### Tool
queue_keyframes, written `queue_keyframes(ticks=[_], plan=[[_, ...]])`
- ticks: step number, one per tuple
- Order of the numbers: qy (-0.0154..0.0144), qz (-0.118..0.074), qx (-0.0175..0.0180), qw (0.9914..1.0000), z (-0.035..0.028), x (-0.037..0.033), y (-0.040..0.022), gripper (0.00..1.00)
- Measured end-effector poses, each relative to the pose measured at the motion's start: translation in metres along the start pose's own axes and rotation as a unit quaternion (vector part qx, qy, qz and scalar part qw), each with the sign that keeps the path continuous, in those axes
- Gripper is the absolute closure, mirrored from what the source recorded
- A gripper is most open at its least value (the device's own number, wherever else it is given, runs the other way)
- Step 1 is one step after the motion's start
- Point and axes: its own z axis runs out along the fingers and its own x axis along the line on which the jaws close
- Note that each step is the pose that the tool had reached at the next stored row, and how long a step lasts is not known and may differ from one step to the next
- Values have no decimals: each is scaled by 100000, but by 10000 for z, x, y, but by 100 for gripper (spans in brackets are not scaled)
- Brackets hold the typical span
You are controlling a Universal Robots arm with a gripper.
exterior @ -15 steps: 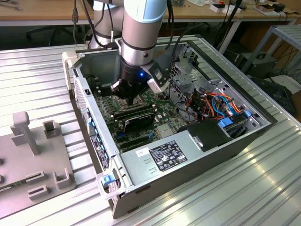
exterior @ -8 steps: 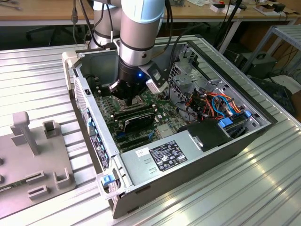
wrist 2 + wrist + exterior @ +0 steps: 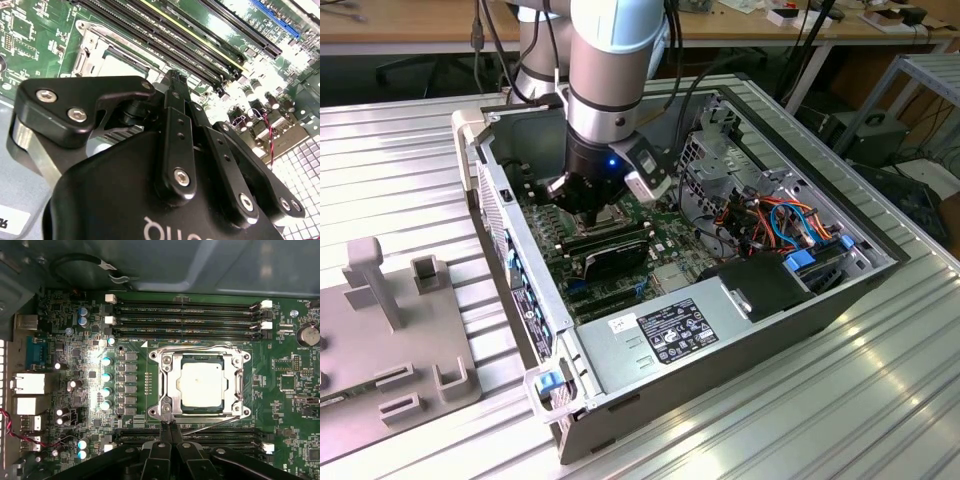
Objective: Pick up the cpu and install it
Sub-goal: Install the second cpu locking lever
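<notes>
The cpu (image 3: 201, 384), a pale silver square, lies flat inside the socket on the green motherboard, with the hinged metal frame (image 3: 240, 385) closed around its edges. My gripper (image 3: 168, 424) is shut, its two thin black fingers pressed together with nothing between them. Their tips rest at the frame's corner beside the cpu, by the thin wire lever (image 3: 210, 424). In the exterior view the gripper (image 3: 582, 207) reaches down into the open computer case, low over the motherboard. In the second wrist view the fingers (image 3: 176, 115) point at the socket frame (image 3: 95, 47).
Long black memory slots (image 3: 185, 317) run on both sides of the socket. Capacitors (image 3: 106, 375) stand in a row nearby. The case walls (image 3: 720, 350), the power supply (image 3: 675, 330) and bundled cables (image 3: 770, 220) hem the arm in. A grey fixture block (image 3: 390, 330) lies on the ribbed table.
</notes>
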Motion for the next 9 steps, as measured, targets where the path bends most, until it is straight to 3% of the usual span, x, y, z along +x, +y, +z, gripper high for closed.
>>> queue_keyframes(ticks=[9], plan=[[3,-1,5,100000,83,29,-3,89]])
